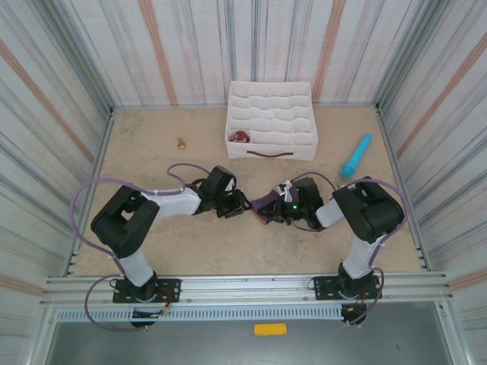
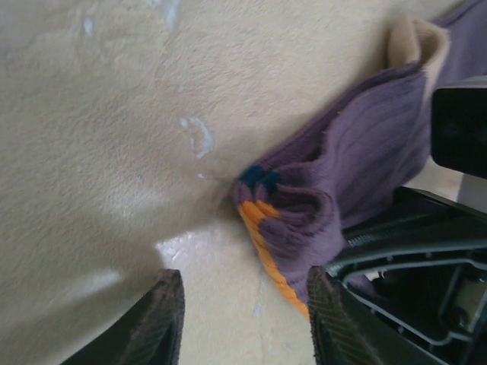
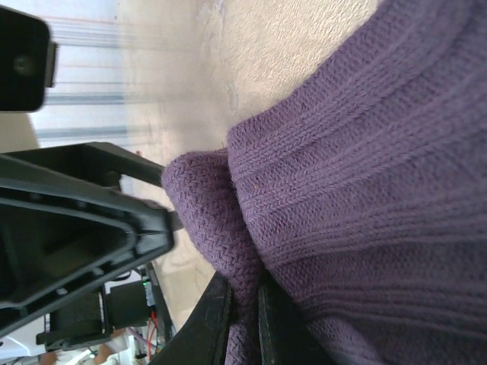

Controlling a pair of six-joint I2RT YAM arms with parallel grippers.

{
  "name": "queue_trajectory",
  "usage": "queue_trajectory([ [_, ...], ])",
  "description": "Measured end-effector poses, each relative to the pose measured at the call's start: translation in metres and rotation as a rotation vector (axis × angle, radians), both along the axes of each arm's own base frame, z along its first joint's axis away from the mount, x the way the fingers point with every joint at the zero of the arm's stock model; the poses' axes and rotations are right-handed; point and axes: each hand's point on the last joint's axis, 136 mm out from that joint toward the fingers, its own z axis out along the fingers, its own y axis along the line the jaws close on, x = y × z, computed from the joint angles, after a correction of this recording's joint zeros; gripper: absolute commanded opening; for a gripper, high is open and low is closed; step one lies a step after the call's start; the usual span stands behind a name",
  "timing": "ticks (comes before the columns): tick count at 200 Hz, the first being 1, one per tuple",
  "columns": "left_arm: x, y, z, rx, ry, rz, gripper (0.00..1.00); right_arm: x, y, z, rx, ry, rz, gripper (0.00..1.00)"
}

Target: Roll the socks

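**Purple sock's striped end lies off-centre ahead of the left fingers**

The left gripper (image 2: 243, 323) stands partly open with nothing clamped between its dark fingers, only bare worktop (image 2: 91, 152). The purple sock (image 2: 358, 167) lies just ahead of it and towards one side. Its folded orange-striped end (image 2: 266, 251) touches or nearly touches the finger on the right of the left wrist view, and sits well apart from the other finger.

From that end the sock's long axis runs away from the fingers on a slant, up to the tan heel (image 2: 415, 46). The jaws therefore face the sock's end rather than its side.

The right gripper (image 3: 245, 327) is closed tight, with a ridge of the purple knit pinched between its fingertips. The rest of the fabric spreads away from that pinch.

From above, the two grippers meet nose to nose at the middle of the worktop, with the sock stretched between them roughly parallel to the near edge. The left arm looks nearer the free striped end, so the roll would seem to fall to it. It probably has to shift sideways to centre that end before closing.
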Motion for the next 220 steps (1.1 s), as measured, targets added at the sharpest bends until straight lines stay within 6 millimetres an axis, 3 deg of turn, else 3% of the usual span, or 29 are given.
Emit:
queue_trajectory([
  [97, 0.013, -0.024, -0.003, -0.022, -0.009, 0.018, 0.37, 0.004, -0.009, 0.000, 0.029, 0.028, -0.073, 0.00],
  [151, 0.016, -0.034, -0.007, -0.023, -0.008, 0.008, 0.27, 0.006, -0.012, -0.001, 0.047, 0.038, -0.095, 0.00],
  [167, 0.017, -0.036, -0.007, -0.024, -0.009, 0.007, 0.22, 0.007, -0.013, -0.001, 0.055, 0.038, -0.100, 0.00],
  [194, 0.023, -0.041, -0.006, -0.015, -0.024, 0.005, 0.00, 0.010, -0.013, 0.000, 0.070, 0.034, -0.109, 0.00],
  [200, 0.024, -0.041, -0.006, -0.010, -0.027, 0.003, 0.00, 0.011, -0.014, 0.000, 0.071, 0.033, -0.115, 0.00],
  [220, 0.028, -0.044, -0.004, 0.024, -0.048, -0.036, 0.00, 0.013, -0.017, 0.000, 0.071, 0.033, -0.125, 0.15],
])
